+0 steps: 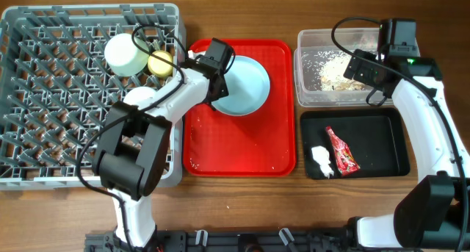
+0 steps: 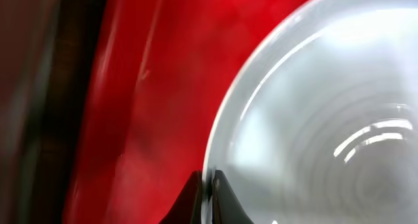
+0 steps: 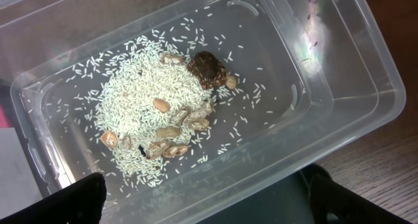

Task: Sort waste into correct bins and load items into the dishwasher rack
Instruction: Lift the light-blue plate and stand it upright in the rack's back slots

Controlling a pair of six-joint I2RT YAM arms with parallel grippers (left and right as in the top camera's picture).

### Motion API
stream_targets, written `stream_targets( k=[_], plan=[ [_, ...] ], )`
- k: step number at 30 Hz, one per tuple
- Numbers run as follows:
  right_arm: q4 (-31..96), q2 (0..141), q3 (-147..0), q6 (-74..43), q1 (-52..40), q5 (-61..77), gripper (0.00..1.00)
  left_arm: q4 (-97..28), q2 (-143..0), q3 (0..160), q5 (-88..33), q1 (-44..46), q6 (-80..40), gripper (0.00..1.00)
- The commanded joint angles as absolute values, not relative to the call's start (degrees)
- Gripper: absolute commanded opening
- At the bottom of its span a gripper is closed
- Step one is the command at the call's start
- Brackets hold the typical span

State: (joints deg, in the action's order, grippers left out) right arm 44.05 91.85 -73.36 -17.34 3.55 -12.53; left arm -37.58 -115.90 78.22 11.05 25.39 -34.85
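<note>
Closest to the lens in the left wrist view is the plate [image 2: 313, 119], its thin rim running between the two dark fingertips of the left hand [image 2: 208, 198], which looks closed on that edge. The plate lies on the red tray [image 2: 150, 106], beside the rack [image 1: 44, 98], where a bowl [image 1: 125, 55] and a yellow cup [image 1: 161, 62] already sit among the pegs. The step in hand seems to be carrying the plate into the rack. To do it well, the pinch should sit deep enough over the rim that the glossy surface cannot slide out. The lift should clear the tray's raised lip, and the plate should go on edge between pegs, away from the cup. The plate is smooth, pale blue and shallow, with ringed reflections. The tray is slick red plastic, the rack a grey lattice of stiff uprights. The right hand [image 3: 202, 201] hangs spread open above the clear tub [image 3: 366, 87], which holds loose white rice [image 3: 144, 100] with brown lumps. The wrapper [image 1: 342, 150] and tissue [image 1: 322, 158] lie in the black tray [image 1: 382, 134].
</note>
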Motion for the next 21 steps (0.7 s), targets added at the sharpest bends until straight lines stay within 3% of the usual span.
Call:
stream_targets(
  k=[1,10,16,21],
  plan=[
    [43.90,92.49,-73.87,-18.06,3.68,-13.52,0.99,-42.15,-106.32,80.05,16.08,25.26,-34.76,0.04],
    [43.90,92.49,-73.87,-18.04,3.68,-13.52,1.00,-54.78,-80.36,80.31,63.61,23.68,-25.50,0.04],
    [43.90,92.49,-73.87,-18.06,3.68,-13.50,1.00,-56.07,-80.66,79.48,67.99,11.60,-30.85,0.04],
    [43.90,92.49,-73.87,-18.06,3.68,-13.52,1.00,-50.81,-84.68,79.48,71.42,-2.92,-18.81,0.04]
  ],
)
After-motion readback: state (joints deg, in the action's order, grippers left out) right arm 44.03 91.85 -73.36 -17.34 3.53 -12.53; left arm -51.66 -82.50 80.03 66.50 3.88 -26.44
